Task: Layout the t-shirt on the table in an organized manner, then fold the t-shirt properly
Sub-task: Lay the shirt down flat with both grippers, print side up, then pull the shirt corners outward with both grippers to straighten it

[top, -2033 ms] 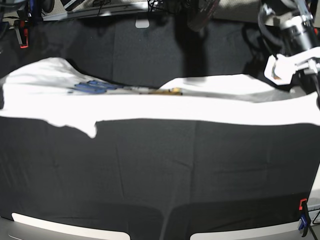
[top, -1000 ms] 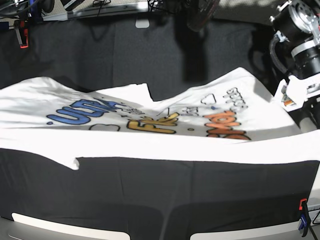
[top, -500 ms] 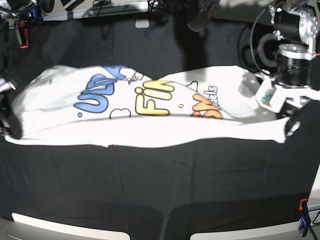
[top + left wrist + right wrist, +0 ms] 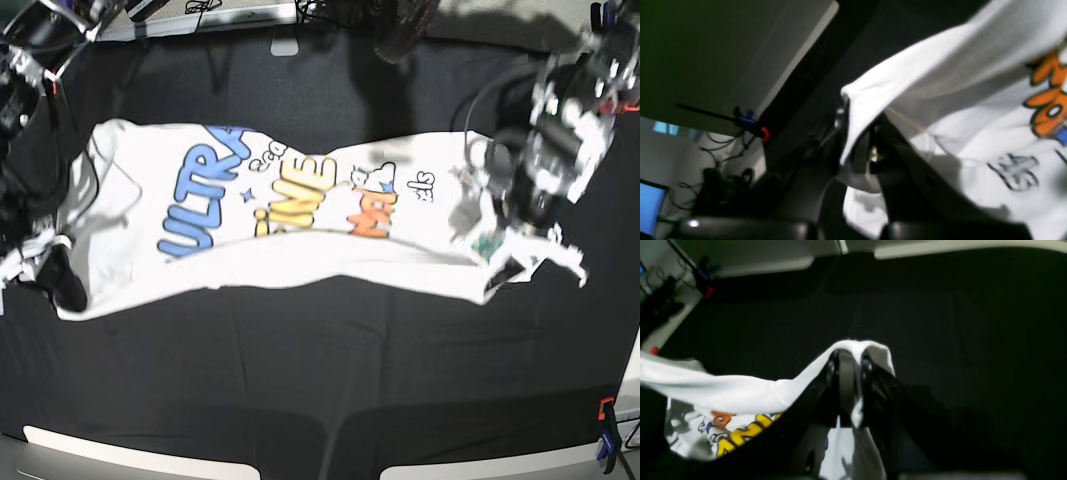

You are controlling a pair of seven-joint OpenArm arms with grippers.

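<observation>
t-shirt (image 4: 270, 215) printed "ULTRA" in blue, yellow "FINE", orange lettering unreadable

My white t-shirt (image 4: 300, 215), its blue, yellow and orange lettering facing up, stretches rumpled across the far half of the black-draped table (image 4: 320, 380).

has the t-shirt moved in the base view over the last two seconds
Yes. The t-shirt has come down closer to the table, its printed front facing up.
</observation>
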